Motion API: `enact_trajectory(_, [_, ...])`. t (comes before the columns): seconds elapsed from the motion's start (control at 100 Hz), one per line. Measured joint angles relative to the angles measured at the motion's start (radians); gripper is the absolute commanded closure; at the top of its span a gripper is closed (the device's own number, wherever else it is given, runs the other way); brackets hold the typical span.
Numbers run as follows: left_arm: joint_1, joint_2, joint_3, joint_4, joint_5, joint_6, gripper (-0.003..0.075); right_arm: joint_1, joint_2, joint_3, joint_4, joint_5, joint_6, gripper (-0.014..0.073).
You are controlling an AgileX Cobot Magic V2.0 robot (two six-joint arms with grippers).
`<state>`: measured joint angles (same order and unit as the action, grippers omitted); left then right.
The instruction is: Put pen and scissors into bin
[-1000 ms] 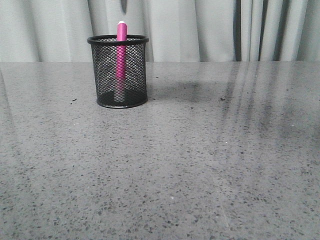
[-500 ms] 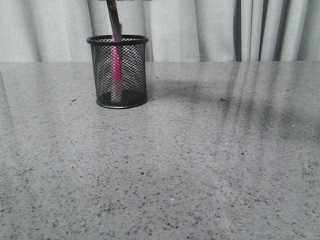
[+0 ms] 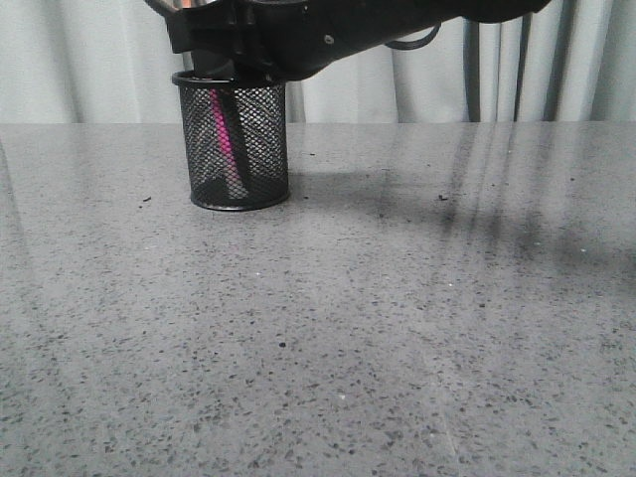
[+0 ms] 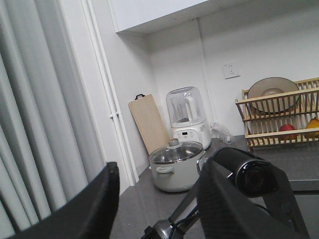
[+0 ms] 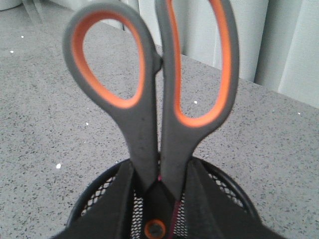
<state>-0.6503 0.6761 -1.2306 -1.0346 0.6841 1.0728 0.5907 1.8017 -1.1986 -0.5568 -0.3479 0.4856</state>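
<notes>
I have the scissors [image 5: 159,99] blades-down in the bin [image 3: 237,139], their grey-and-orange handles standing above its rim, the orange pivot screw just inside the mouth. The right arm's fingers [image 5: 154,209] are closed on the scissors at the pivot, 1 on each side. The pen [image 3: 221,129] already stands inside the bin, its pink barrel showing through the mesh beside the blades. The bin sits on the desk [image 3: 397,318] near its far edge, in front of the curtain [image 3: 89,60].

I judge this the last step: the scissors are being lowered in. Next I need to part the fingers and lift straight up without tipping the bin.

The left arm's fingers [image 4: 154,199] stand apart holding nothing, aimed away from the desk.

Earlier only the blade tips entered the bin; now the right arm fills the space above it.
</notes>
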Motion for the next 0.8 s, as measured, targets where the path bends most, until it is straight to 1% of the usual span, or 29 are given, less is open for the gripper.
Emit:
enact_trajectory(0.03, [0.000,0.000,0.000,0.000,0.000,-0.001,0.0395,0.000,0.000,0.002,0.000,-0.004,0.000,0.0420])
enact_trajectory(0.05, [0.000,0.000,0.000,0.000,0.000,-0.002,0.0395,0.000,0.000,0.001,0.000,-0.007,0.000,0.0385])
enact_trajectory(0.1, [0.000,0.000,0.000,0.000,0.000,-0.009,0.0395,0.000,0.000,0.002,0.000,-0.013,0.000,0.0246])
enact_trajectory(0.17, [0.000,0.000,0.000,0.003,0.000,-0.014,0.0395,0.000,0.000,0.004,0.000,-0.026,0.000,0.0110])
enact_trajectory(0.2, [0.000,0.000,0.000,0.009,0.000,-0.015,0.0395,0.000,0.000,0.006,0.002,-0.034,0.000,0.0076])
enact_trajectory(0.24, [0.000,0.000,0.000,0.016,0.000,-0.020,0.0396,0.000,-0.002,0.006,0.003,-0.041,0.000,0.0052])
enact_trajectory(0.29, [0.000,0.000,0.000,0.040,-0.005,-0.036,0.0409,0.000,-0.015,0.009,0.003,-0.046,0.000,0.0055])
enact_trajectory(0.33, [0.000,0.000,0.000,0.065,-0.015,-0.061,0.0435,0.000,-0.029,0.011,0.004,-0.048,0.000,0.0060])
enact_trajectory(0.36, [0.000,-0.002,0.000,0.104,-0.021,-0.102,0.0462,0.000,-0.048,0.012,0.004,-0.050,0.000,0.0071])
enact_trajectory(0.4, [0.000,-0.002,0.000,0.157,-0.029,-0.158,0.0517,0.000,-0.072,0.014,0.004,-0.051,0.000,0.0093])
enact_trajectory(0.44, [0.000,-0.007,0.002,0.237,-0.034,-0.235,0.0588,0.000,-0.109,0.014,0.004,-0.051,0.000,0.0146])
enact_trajectory(0.47, [0.000,-0.014,0.010,0.296,-0.038,-0.292,0.0642,0.000,-0.138,0.014,0.004,-0.048,0.000,0.0202])
enact_trajectory(0.51, [0.000,-0.028,0.020,0.392,-0.038,-0.377,0.0724,0.000,-0.189,0.014,0.004,-0.034,0.000,0.0332])
enact_trajectory(0.52, [0.000,-0.031,0.025,0.408,-0.040,-0.392,0.0738,0.000,-0.208,0.014,0.004,-0.024,0.000,0.0386])
enact_trajectory(0.54, [0.000,-0.041,0.035,0.459,-0.041,-0.435,0.0737,0.000,-0.229,0.014,0.004,-0.004,0.000,0.0446])
enact_trajectory(0.55, [0.000,-0.049,0.038,0.492,-0.041,-0.464,0.0739,0.000,-0.249,0.014,0.004,0.005,0.000,0.0509])
enact_trajectory(0.56, [0.000,-0.053,0.046,0.509,-0.041,-0.478,0.0740,0.000,-0.261,0.014,0.004,0.022,0.000,0.0541])
enact_trajectory(0.57, [0.000,-0.061,0.050,0.543,-0.041,-0.508,0.0739,0.000,-0.283,0.014,0.004,0.032,0.000,0.0606])
enact_trajectory(0.59, [0.000,-0.071,0.064,0.576,-0.041,-0.538,0.0739,0.000,-0.317,0.014,0.004,0.065,0.000,0.0666])
enact_trajectory(0.66, [0.000,-0.131,0.121,0.748,-0.041,-0.706,0.0739,0.000,-0.442,0.026,0.006,0.190,0.000,0.0655])
enact_trajectory(0.71, [0.000,-0.189,0.170,0.889,-0.042,-0.859,0.0739,0.000,-0.535,0.049,0.002,0.276,0.000,0.0655])
enact_trajectory(0.73, [0.000,-0.205,0.195,0.923,-0.042,-0.898,0.0739,0.000,-0.576,0.065,-0.004,0.312,0.000,0.0655])
enact_trajectory(0.78, [0.000,-0.270,0.255,1.052,-0.042,-1.048,0.0739,0.000,-0.673,0.114,-0.019,0.390,0.000,0.0657])
enact_trajectory(0.8, [0.000,-0.287,0.282,1.080,-0.042,-1.081,0.0739,0.000,-0.716,0.141,-0.024,0.421,0.000,0.0662])
